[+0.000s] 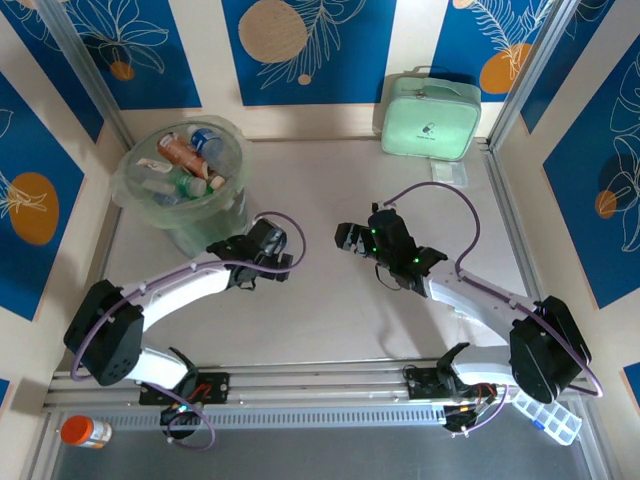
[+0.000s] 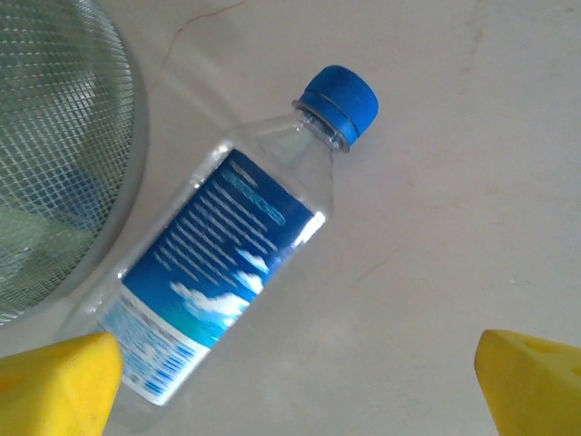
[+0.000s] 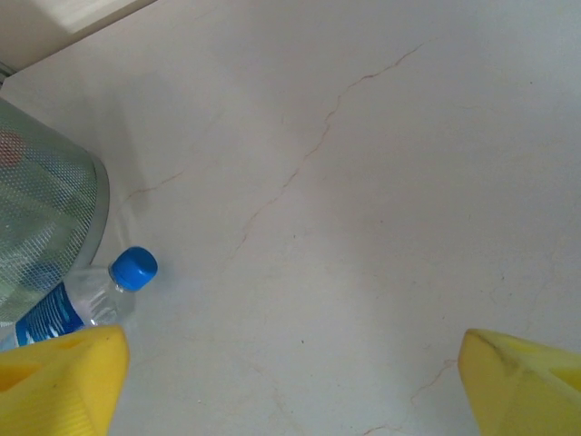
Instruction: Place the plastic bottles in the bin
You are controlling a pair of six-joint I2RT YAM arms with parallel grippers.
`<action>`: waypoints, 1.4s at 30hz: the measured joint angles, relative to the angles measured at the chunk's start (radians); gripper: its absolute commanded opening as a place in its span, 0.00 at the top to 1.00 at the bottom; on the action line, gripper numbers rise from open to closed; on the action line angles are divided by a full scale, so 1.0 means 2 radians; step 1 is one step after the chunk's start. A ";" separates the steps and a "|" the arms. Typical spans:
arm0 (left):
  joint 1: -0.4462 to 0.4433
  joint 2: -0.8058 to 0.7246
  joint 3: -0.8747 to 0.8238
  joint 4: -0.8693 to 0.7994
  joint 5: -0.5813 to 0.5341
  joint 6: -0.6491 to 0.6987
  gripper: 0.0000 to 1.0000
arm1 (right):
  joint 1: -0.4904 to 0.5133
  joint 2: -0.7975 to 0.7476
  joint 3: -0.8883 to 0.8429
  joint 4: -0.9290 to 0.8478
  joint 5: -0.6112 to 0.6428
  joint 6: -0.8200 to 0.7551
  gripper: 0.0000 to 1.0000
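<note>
The pale, faintly veined white tabletop (image 3: pixel 363 227) sits inside blue leaf-patterned wall panels (image 1: pixel 300 50). A clear plastic bottle with blue cap and label (image 2: pixel 227 263) lies flat beside the foot of the round translucent pale-green bin (image 1: pixel 185 230), far left, perhaps touching it. The left gripper (image 2: pixel 300 381) hovers over the bottle with fingers wide apart. The right gripper (image 3: pixel 290 381) gapes likewise, just to the right.

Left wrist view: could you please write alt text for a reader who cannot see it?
A clear plastic bottle with a blue cap lies on its side on the table beside the bin. The left gripper is open, its yellow fingers at the bottom corners.
</note>
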 measured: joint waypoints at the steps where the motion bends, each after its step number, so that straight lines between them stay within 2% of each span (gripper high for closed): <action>1: 0.008 0.008 0.000 0.003 0.000 0.000 0.01 | 0.000 0.003 0.002 0.000 -0.001 0.000 0.06; 5: 0.039 0.055 0.005 0.016 0.003 0.004 0.01 | 0.000 0.010 0.008 0.000 -0.006 -0.002 0.06; 13: 0.040 0.089 0.026 0.031 0.008 0.015 0.01 | 0.000 0.029 0.025 -0.001 -0.023 -0.004 0.06; 23: 0.038 0.068 0.023 0.063 0.075 0.015 0.01 | 0.000 0.039 0.029 -0.002 -0.027 -0.007 0.06; 31: 0.030 0.017 0.018 0.073 0.094 0.019 0.01 | 0.001 0.039 0.029 -0.004 -0.027 -0.008 0.06; 34: 0.029 0.020 0.020 0.071 0.080 0.021 0.01 | 0.001 0.039 0.029 -0.004 -0.027 -0.008 0.06; 42: 0.031 0.072 0.078 0.029 -0.021 0.023 0.01 | 0.003 0.039 0.029 -0.004 -0.027 -0.009 0.06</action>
